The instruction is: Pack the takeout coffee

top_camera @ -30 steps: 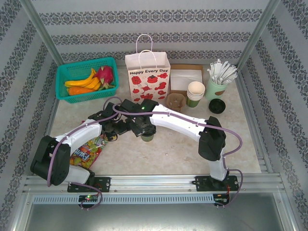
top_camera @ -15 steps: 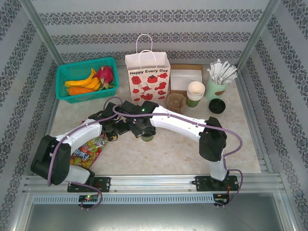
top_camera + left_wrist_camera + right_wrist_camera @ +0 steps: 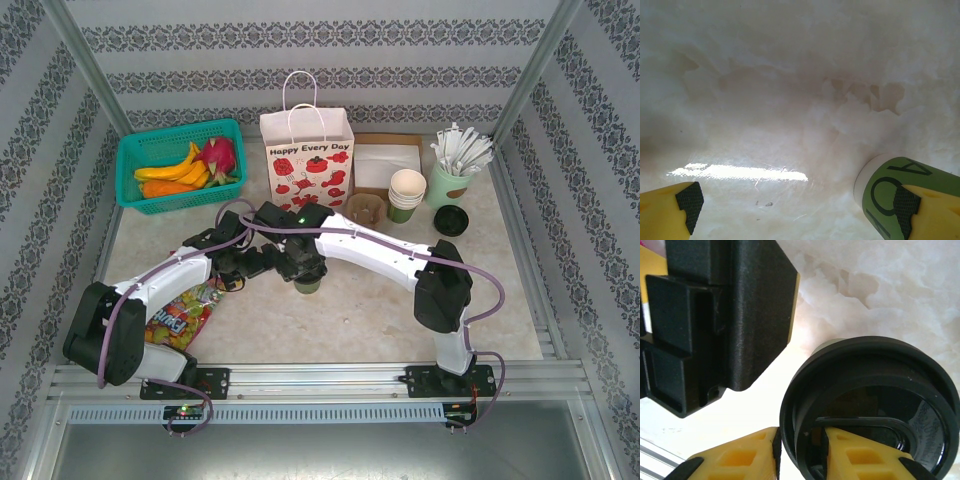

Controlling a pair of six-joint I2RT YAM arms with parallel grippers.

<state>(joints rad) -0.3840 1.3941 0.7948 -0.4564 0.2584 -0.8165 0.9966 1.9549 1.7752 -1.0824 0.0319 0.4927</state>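
Right jaws loosening astride takeout coffee (image 3: 307, 286) lid (image 3: 920, 370) rim, grip uncertain; left jaws wide apart at nine o'clock; probably bagging next.

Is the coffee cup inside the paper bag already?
No, the cup stands on the table in front of the bag.

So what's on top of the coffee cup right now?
A black plastic lid caps the coffee cup, with the right gripper straddling its rim. The lid hides the contents.
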